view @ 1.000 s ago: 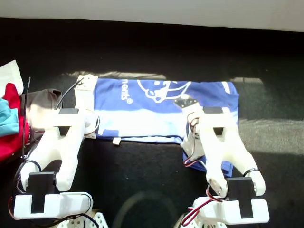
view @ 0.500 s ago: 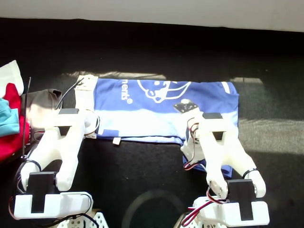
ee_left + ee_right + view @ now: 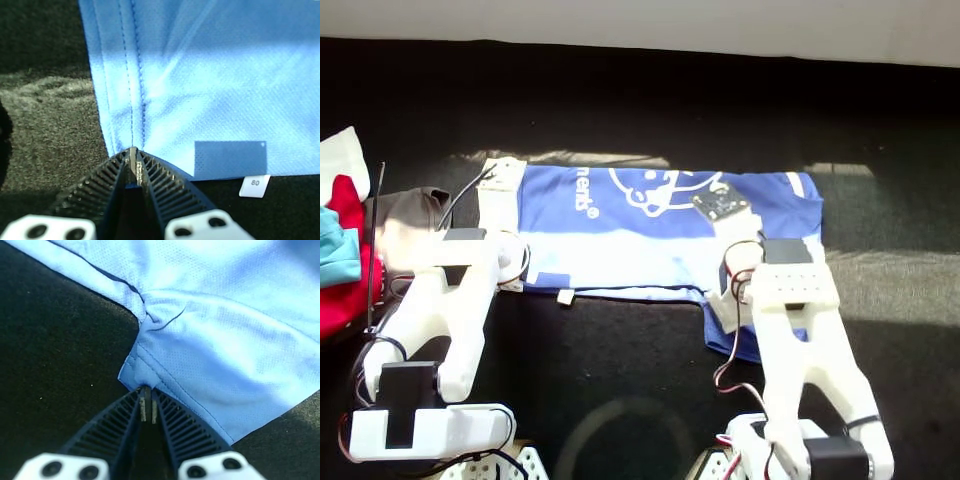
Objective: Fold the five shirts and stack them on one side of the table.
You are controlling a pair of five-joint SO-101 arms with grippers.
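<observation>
1. High view: the blue shirt [image 3: 650, 225] lies folded in half lengthwise on the black table [image 3: 620, 100] with its print facing up. My left arm [image 3: 445, 295] sits at one end of its near edge and my right arm [image 3: 800, 320] at the other. A pile of other garments [image 3: 342, 240] sits beyond the left arm, on the side away from the shirt.

2. Left wrist view: the left gripper [image 3: 134, 152] is clamped tight on the hem corner [image 3: 122, 135], with the stitched hem running straight away from the fingertips. The rest of the cloth spreads out ahead, and a small size tag [image 3: 254, 186] hangs at the edge off to one side of the jaws. This bite looks deep enough to trust.

3. Right wrist view: the right gripper [image 3: 147, 390] is pinched closed on the very tip of the sleeve [image 3: 195, 365], where the cloth puckers just ahead of the fingertips. This is the thinner of my two holds, so I would not jerk it.

4. I judge the step in hand to be straightening the sleeve and near edge. To do it well, I would:
   - keep the left gripper still on the hem corner;
   - keep a light pull between the grippers so the near edge lies straight;
   - draw the sleeve out smooth with the right gripper;
   - let go only once the cloth lies flat.
</observation>
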